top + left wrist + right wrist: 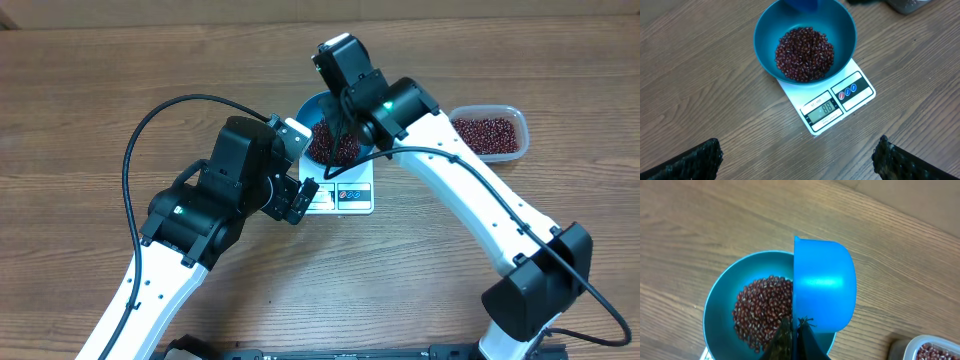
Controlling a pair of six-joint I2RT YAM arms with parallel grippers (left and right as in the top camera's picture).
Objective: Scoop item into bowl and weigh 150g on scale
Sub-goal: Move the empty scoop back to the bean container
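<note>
The bright blue bowl (770,30) stands on the white scale (860,92), whose display (823,108) is lit. A heap of dark red-brown beans (805,54) fills the bowl's bottom. My right gripper (795,330) is shut on the handle of a small blue scoop (822,285), which is tipped on its side above the bowl (715,305) and the beans (762,310). My left gripper (797,165) hangs open over bare table in front of the scale, nothing between its fingers (695,162). From overhead, the left gripper (300,200) sits just left of the scale (350,198).
A clear plastic tub (490,133) holding more beans stands to the right of the bowl (312,105); its corner (927,350) shows in the right wrist view. Both arms cross the table's middle, with wood tabletop (100,90) all around.
</note>
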